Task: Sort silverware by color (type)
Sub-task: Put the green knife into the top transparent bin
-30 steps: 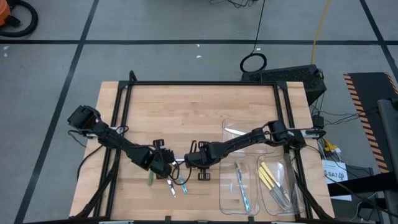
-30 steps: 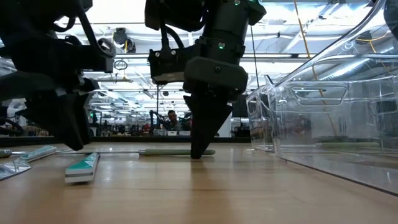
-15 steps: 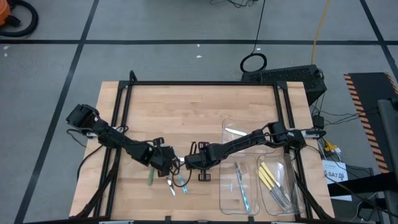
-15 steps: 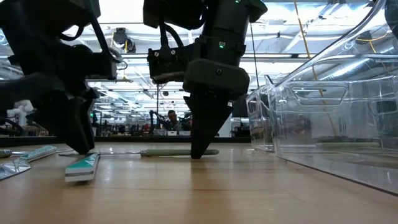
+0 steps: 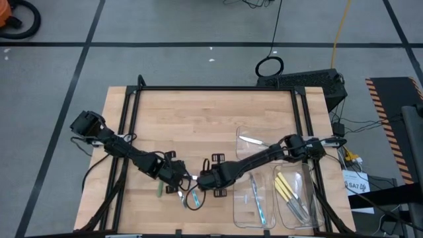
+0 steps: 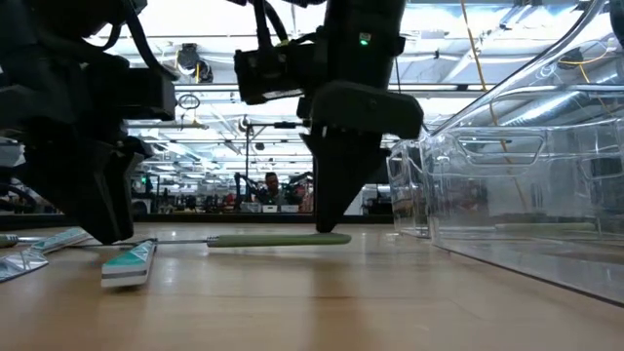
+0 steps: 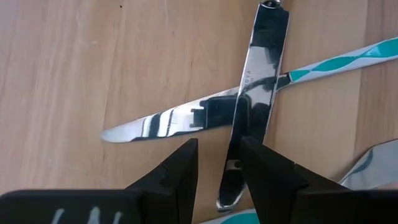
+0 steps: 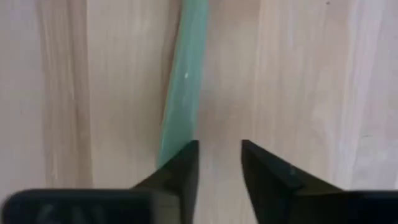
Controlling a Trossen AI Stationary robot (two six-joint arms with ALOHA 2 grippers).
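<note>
Right gripper (image 8: 219, 163) down at tabletop (image 5: 198, 119) centre-front, fingers parted, green-handled utensil (image 8: 181, 81) lying flat just beside one finger, ungrasped. Left gripper (image 7: 217, 163) parted over two crossed knives (image 7: 249, 93), holding nothing. Sorted pieces in clear trays (image 5: 297, 211) to right.

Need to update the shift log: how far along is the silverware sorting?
Partly done. Yellow-handled pieces and a blue-handled one lie in the clear trays. Both hands hold nothing: the right hand is open beside a green handle, the left hand open over crossed knives. Those still need sorting.
</note>
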